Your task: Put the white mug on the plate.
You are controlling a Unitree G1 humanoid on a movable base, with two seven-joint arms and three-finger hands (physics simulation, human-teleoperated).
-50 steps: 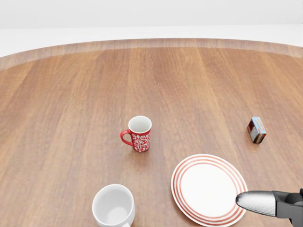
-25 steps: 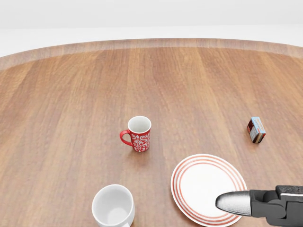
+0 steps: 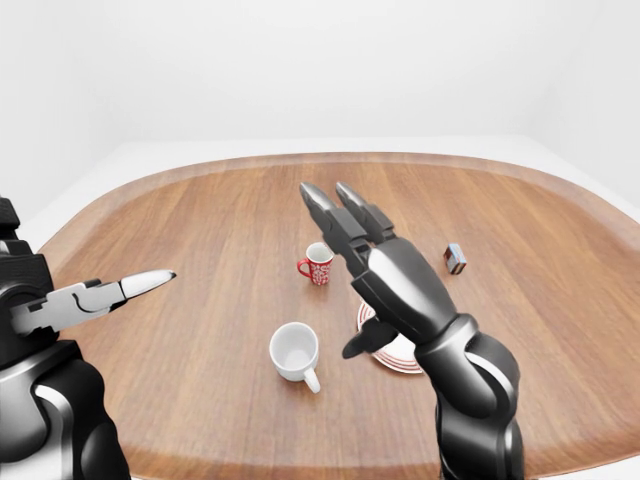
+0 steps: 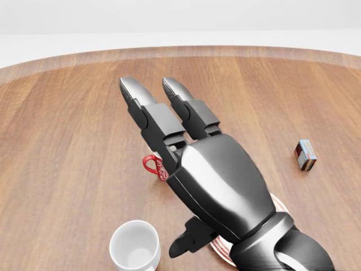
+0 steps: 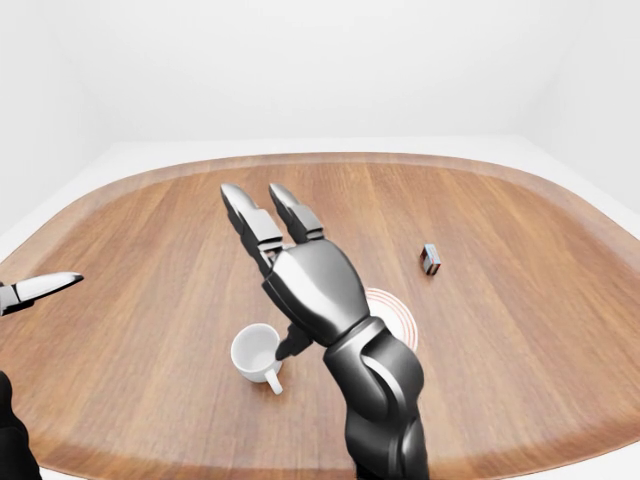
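The white mug (image 3: 295,352) stands upright on the wooden table (image 4: 67,113), handle toward the bottom of the left-eye view. To its right lies the white plate with red rings (image 5: 396,314), largely hidden by my right hand. That right hand (image 4: 169,141) is raised above the table with its fingers stretched out, open and empty, its thumb (image 4: 179,245) hanging just right of the mug's rim. At the left edge of the left-eye view my left hand (image 3: 95,295) hovers with a finger extended, holding nothing.
A red patterned mug (image 3: 318,264) stands beyond the white mug; in the head view only its handle (image 4: 151,165) shows past my hand. A small box (image 4: 305,155) lies on the table to the right of the plate.
My right hand has swung up and leftward from the bottom right corner of the head view. It now fills the middle, covering the red mug and most of the plate.
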